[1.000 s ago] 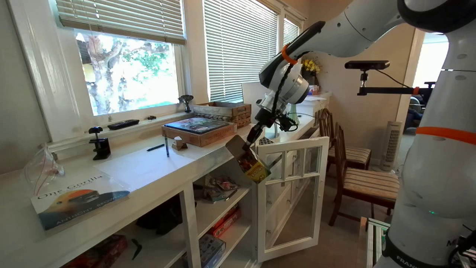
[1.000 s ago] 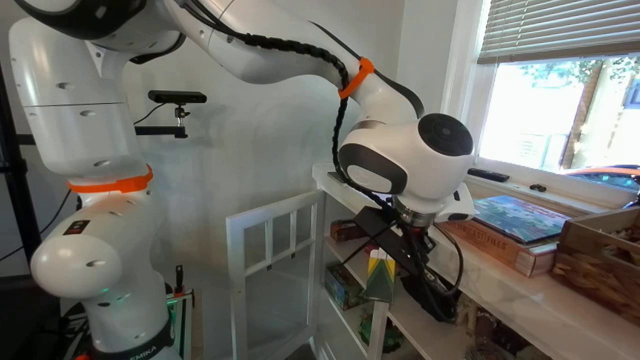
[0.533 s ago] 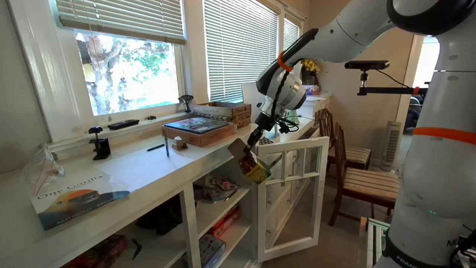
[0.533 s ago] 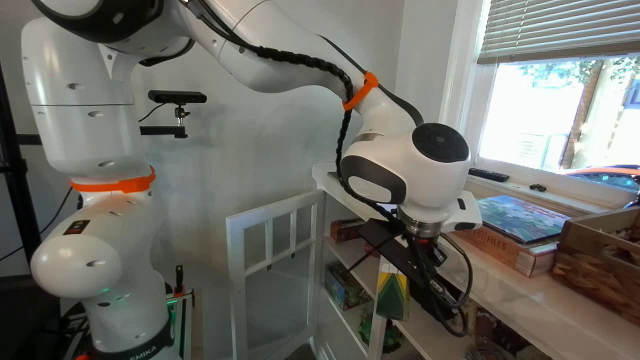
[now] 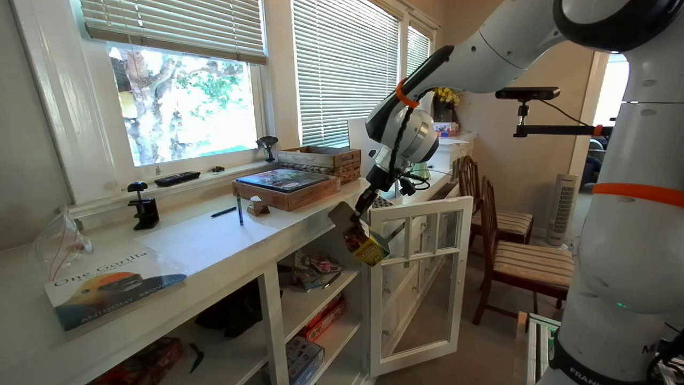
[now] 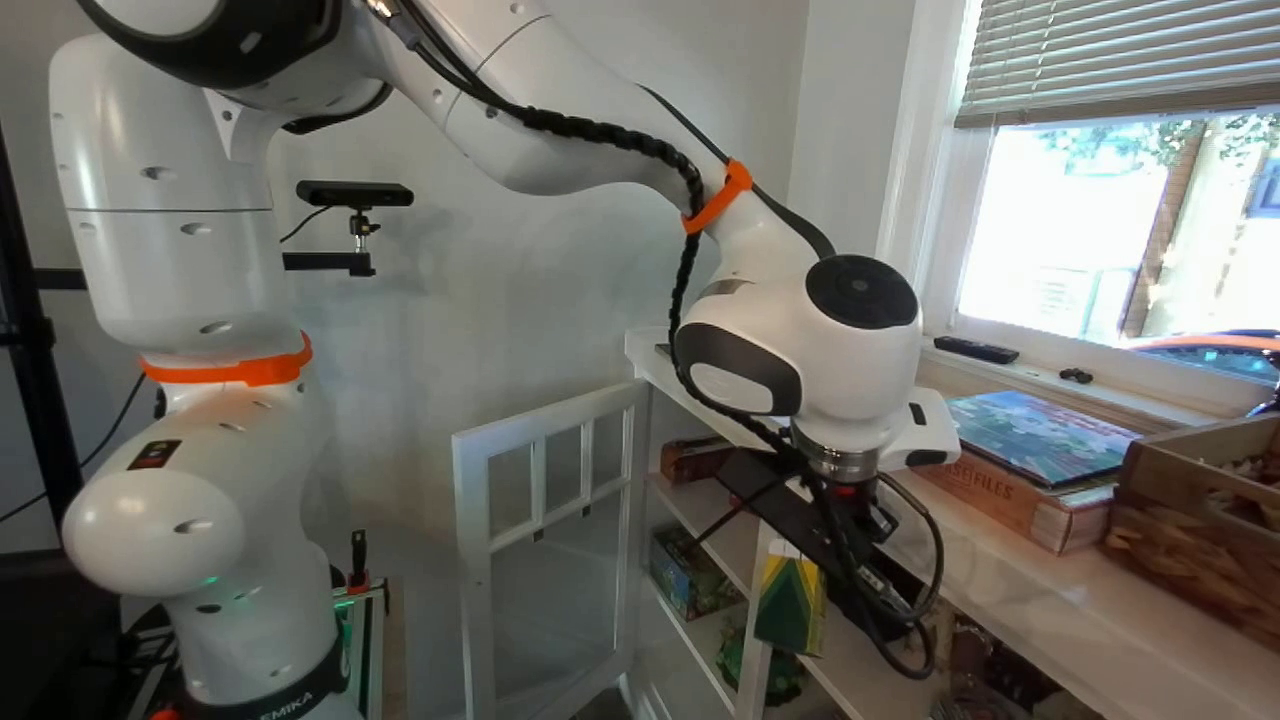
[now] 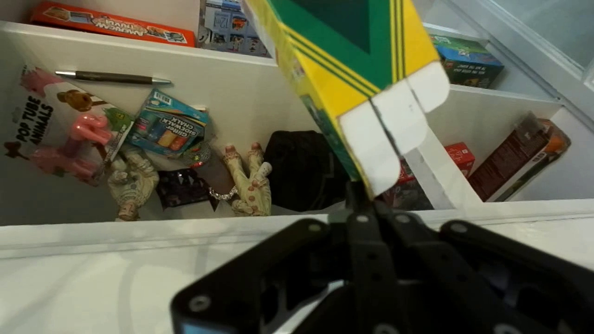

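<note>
My gripper [image 7: 371,197] is shut on one edge of an open green and yellow box [image 7: 334,51]; white flaps show at its near end. In both exterior views the box hangs tilted below the gripper [image 5: 357,215], in front of the cabinet opening under the counter. In an exterior view a brown flap [image 5: 340,215] stands out beside the fingers, and the box's yellow printed end [image 5: 371,252] points down. In an exterior view the box's green and yellow side [image 6: 790,605] shows, and the fingertips are hidden behind the wrist hardware. The box appears apart from the shelves.
The cabinet's glass-paned door [image 5: 376,310] stands open beside the box. The shelf below holds a toy pack [image 7: 69,134], a chalk box [image 7: 169,123], a pen [image 7: 113,78] and a black item [image 7: 301,171]. The counter [image 5: 251,256] carries a book [image 5: 115,289], game boxes [image 5: 288,195] and a crate [image 5: 320,156].
The arm has come down a little, carrying the box slightly lower. In an exterior view the box has also shifted a little to the right. The grip on the box has not changed.
</note>
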### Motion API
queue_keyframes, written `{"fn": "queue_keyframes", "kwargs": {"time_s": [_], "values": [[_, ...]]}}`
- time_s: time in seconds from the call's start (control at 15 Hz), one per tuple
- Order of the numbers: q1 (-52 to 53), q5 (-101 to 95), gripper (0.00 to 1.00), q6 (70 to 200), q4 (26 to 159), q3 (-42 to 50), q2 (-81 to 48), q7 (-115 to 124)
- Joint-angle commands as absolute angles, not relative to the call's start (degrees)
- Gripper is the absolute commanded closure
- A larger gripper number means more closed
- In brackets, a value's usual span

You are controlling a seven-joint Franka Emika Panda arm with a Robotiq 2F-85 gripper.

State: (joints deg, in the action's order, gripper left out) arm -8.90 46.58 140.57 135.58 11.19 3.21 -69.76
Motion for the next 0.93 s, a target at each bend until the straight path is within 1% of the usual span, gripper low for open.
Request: {"fn": "queue_keyframes", "kwargs": {"time_s": [0.0, 0.47, 0.87], "values": [[-9.0, 46.4, 0.99, 140.5, 135.5, 11.1, 3.3, -69.6], [-8.5, 48.1, 1.0, 141.4, 136.2, 10.5, 1.4, -72.7], [-8.4, 52.5, 1.0, 144.6, 137.3, 9.1, -0.7, -80.7]]}}
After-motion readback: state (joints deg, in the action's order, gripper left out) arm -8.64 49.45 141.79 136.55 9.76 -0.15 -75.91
